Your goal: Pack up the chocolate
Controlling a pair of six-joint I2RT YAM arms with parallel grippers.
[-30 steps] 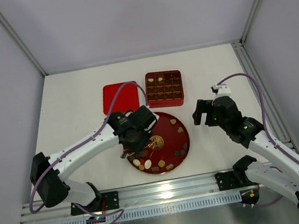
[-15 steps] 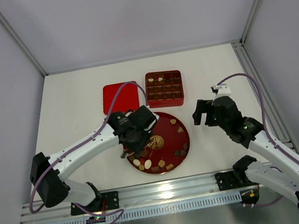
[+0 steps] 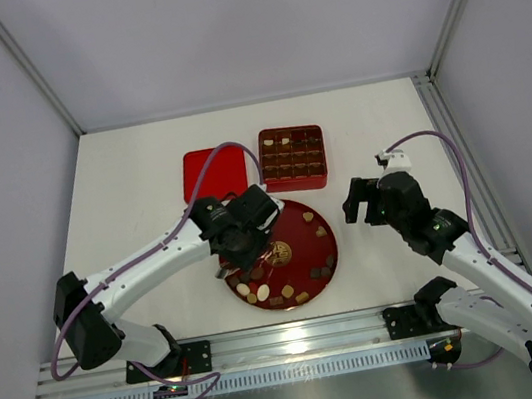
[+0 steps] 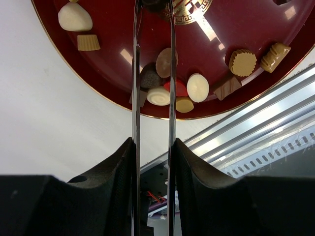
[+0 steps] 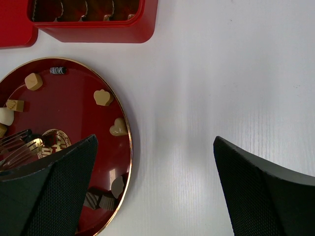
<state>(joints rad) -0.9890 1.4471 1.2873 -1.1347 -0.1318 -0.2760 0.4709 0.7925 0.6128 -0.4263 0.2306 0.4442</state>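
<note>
Many small chocolates lie on the round red plate, most along its near rim; the left wrist view shows a cluster of them. The red grid box behind the plate is empty in most cells, with a few pieces in its back row. My left gripper is over the plate's left part, shut on thin metal tongs. The blades reach to the gold emblem, and a dark piece sits between their tips at the frame's top edge. My right gripper is open and empty, to the right of the plate.
The flat red lid lies left of the box. The right wrist view shows the box's front wall and bare white table under the right gripper. A metal rail runs along the near edge.
My left gripper with the tongs has barely moved over the plate. The right arm has not moved.
</note>
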